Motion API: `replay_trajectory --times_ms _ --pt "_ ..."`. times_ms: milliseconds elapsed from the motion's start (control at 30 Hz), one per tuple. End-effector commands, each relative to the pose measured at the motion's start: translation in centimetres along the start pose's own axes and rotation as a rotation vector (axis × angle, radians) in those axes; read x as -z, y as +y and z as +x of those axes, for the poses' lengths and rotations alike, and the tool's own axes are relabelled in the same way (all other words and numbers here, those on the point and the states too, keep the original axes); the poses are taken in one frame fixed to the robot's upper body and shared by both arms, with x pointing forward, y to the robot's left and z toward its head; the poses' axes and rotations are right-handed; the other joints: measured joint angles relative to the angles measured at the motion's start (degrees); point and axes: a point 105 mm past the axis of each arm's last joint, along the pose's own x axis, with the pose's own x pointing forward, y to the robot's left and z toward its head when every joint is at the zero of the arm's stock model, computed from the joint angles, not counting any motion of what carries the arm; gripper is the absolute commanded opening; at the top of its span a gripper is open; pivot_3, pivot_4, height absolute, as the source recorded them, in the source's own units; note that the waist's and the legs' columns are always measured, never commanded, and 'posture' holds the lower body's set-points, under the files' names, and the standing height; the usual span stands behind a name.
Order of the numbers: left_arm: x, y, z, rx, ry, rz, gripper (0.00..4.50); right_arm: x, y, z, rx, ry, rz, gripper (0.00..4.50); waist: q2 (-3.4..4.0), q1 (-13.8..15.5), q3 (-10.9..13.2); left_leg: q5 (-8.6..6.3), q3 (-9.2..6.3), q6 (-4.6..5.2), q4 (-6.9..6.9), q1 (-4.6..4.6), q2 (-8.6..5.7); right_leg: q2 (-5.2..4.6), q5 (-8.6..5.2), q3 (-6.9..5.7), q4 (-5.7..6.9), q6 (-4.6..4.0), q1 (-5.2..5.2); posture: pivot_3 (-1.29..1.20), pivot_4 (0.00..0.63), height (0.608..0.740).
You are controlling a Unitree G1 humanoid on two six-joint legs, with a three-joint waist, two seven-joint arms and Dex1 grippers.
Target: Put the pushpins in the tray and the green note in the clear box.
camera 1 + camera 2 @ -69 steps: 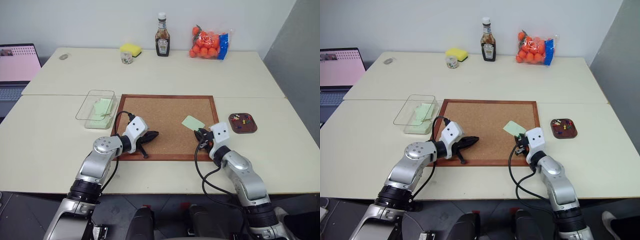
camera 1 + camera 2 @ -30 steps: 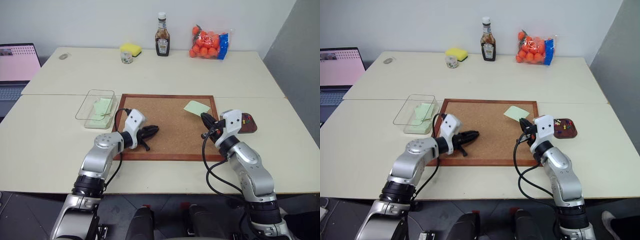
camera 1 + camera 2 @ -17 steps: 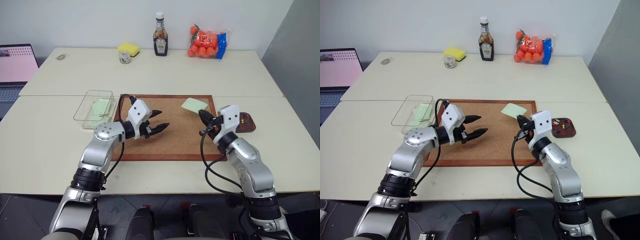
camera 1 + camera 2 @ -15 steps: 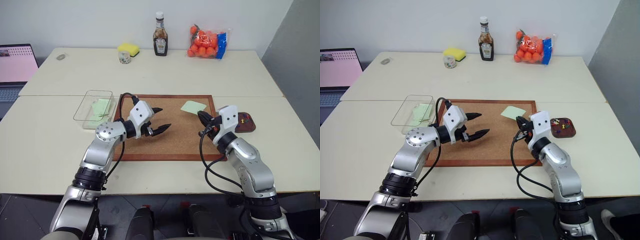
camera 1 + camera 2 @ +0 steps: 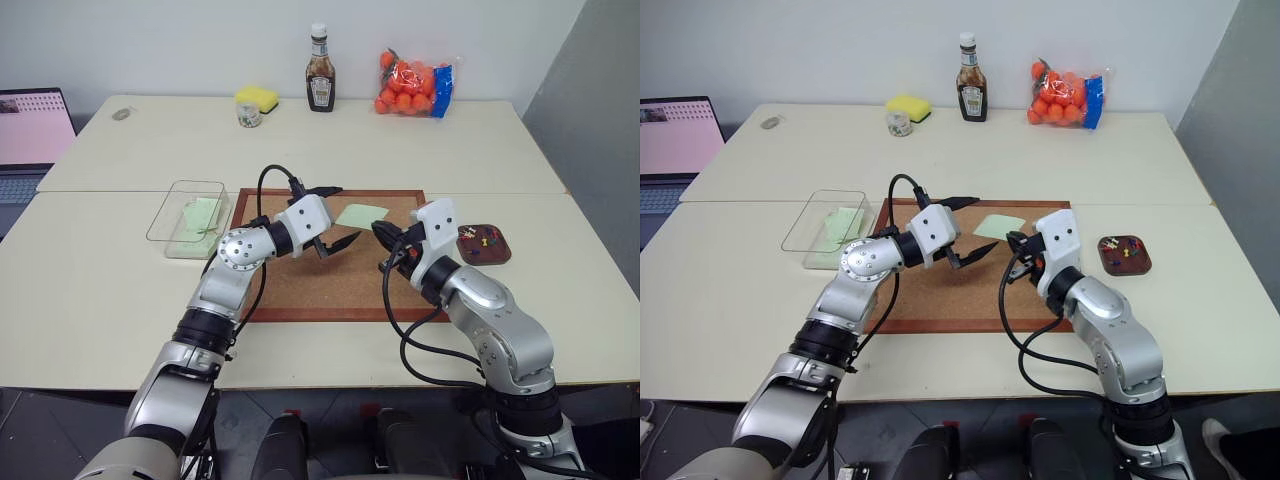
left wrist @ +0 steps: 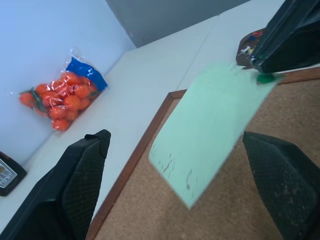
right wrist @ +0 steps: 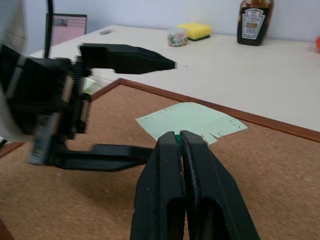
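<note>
The pale desk (image 5: 300, 150) carries everything; at its far edge stand a brown sauce bottle (image 5: 320, 70), a bag of oranges (image 5: 416, 82), a yellow sponge (image 5: 257, 97) and a small jar (image 5: 244, 115), with a laptop (image 5: 35, 130) at the left edge. In the middle of the desk lies the wood-framed corkboard (image 5: 330, 280); just beside its left side sits the clear box (image 5: 190, 218), with a pale green sheet lying inside it; just off the board's right side sits the tray (image 5: 484, 244), dark brown, with several coloured pushpins (image 5: 487, 239) in it. Both arms reach in over the corkboard and meet near its far edge; the green note (image 5: 360, 214) hangs above the board between the two claws, tilted, not lying flat. The right claw (image 7: 179, 137) is pinched tight, its two black fingers pressed together on a small green pin head (image 7: 177, 136) that sits at the note's near corner, so the note hangs from that pin; the left wrist view shows the same green pin (image 6: 265, 78) under the right claw's tip at the note's edge. The left claw (image 5: 331, 215) stands wide, one finger over the note and one under it, touching neither side of the paper in the wrist views.
</note>
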Motion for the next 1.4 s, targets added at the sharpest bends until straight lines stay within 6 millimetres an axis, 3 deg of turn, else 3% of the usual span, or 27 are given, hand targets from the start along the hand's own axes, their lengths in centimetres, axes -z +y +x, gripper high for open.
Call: replay_trajectory --times_ms 33,767,1400 --pt "-0.9 0.1 0.7 0.005 -0.035 0.073 4.30 -2.1 0.9 -0.1 -0.023 -0.066 -0.003 0.00 0.00 -0.01 0.00 0.00 0.01 0.00 0.00 0.00 0.00 0.00 0.00 0.00 0.00 0.00 0.00 0.00 0.150 0.740" --pt "0.5 -0.2 0.6 0.027 -0.010 0.182 0.01 -3.0 1.1 0.0 -0.025 -0.092 0.044 0.00 0.00 -0.04 0.00 0.00 0.01 0.00 0.00 -0.01 0.00 0.00 0.00 -0.05 0.00 0.00 -0.01 0.00 0.150 0.740" --pt "0.9 -0.9 0.5 0.068 0.003 0.167 0.01 -4.6 0.1 -0.9 0.038 -0.186 0.074 0.00 0.00 -0.05 0.00 0.00 0.00 0.00 0.00 -0.01 0.00 0.00 0.00 -0.05 0.00 0.00 -0.01 0.00 0.150 0.740"
